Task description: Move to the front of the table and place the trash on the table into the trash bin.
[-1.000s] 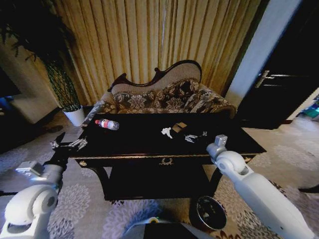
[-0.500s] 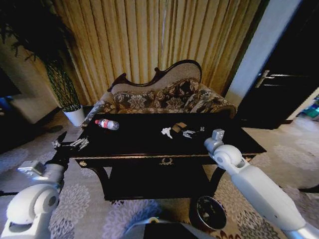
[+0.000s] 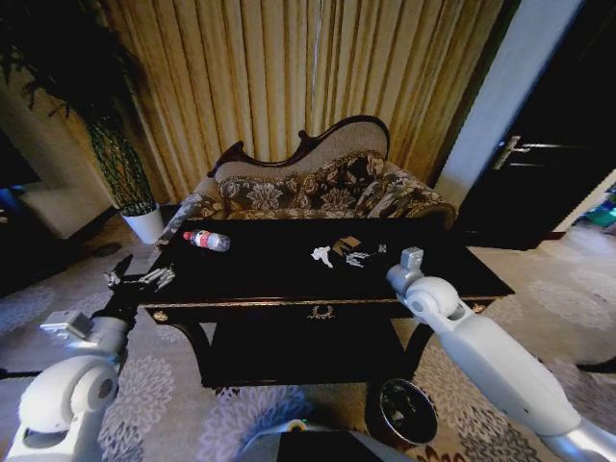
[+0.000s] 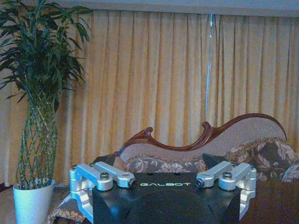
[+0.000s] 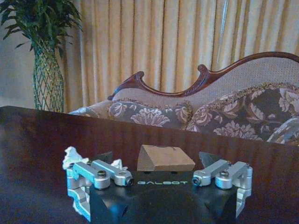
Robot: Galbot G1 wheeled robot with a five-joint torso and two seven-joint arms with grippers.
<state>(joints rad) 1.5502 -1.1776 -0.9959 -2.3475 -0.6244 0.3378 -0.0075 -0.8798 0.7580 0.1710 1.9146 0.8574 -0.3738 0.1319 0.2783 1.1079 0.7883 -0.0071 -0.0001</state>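
The dark table (image 3: 269,289) stands right before me. On it lie a clear bottle with a red cap (image 3: 207,240), a white crumpled scrap (image 3: 321,255) and a brownish piece (image 3: 346,245). My right gripper (image 3: 367,254) hovers low over the tabletop, open, just right of the brownish piece. In the right wrist view the brownish piece (image 5: 165,158) lies between the spread fingers of that gripper (image 5: 157,161), and the white scrap (image 5: 71,154) is off to one side. My left gripper (image 3: 140,280) stays open beside the table's left end. The trash bin (image 3: 408,411) stands on the floor under my right arm.
A floral sofa (image 3: 308,192) stands close behind the table, with gold curtains (image 3: 289,77) beyond it. A tall plant in a white pot (image 3: 144,223) is at the back left. A dark door (image 3: 549,164) is on the right. Patterned carpet (image 3: 173,385) lies around the table legs.
My right gripper has slid left across the tabletop and now sits close to the brownish piece. The left arm has barely moved.
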